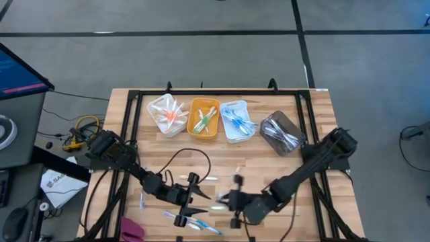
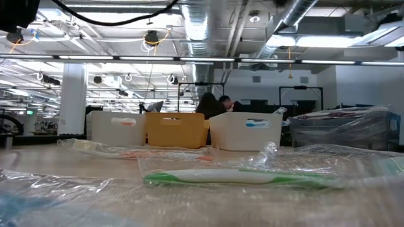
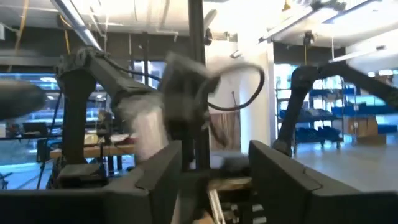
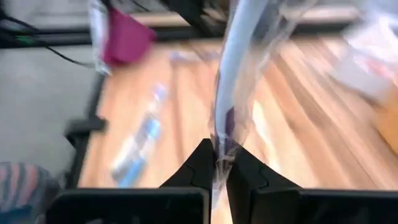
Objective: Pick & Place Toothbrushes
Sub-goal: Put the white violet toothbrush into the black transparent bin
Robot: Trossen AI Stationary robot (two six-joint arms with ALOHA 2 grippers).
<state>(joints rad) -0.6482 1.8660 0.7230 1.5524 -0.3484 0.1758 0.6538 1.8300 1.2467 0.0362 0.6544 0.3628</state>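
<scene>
Several wrapped toothbrushes lie flat on the wooden table near its front edge: a green one [image 1: 218, 208] [image 2: 233, 178], blue ones [image 1: 191, 218] and a pale one [image 1: 209, 178]. My right gripper [image 1: 234, 199] [image 4: 217, 163] is shut on a blue-grey toothbrush [image 4: 239, 74] in clear wrap, which shows blurred in the high view [image 1: 236, 180]. My left gripper [image 1: 195, 189] [image 3: 214, 180] stands open just to its left, with nothing between its fingers. Four bins stand in a row at the back: clear [image 1: 166, 114], orange [image 1: 203, 119], white [image 1: 236, 121] and grey [image 1: 282, 132]. My right gripper pinches the wrapped toothbrush near one end [image 4: 219, 146] between its two fingertips. The toothbrush runs on past the fingers, along them, and a bit of wrap trails back between them. The toothbrush is lifted clear of the table.
A magenta object [image 1: 132, 228] [image 4: 127, 37] lies at the front left corner. Black frame rails [image 1: 127, 134] run along the table's sides and back. A black cable [image 1: 188, 158] loops over the table behind my left gripper. People sit beyond the bins in the low view.
</scene>
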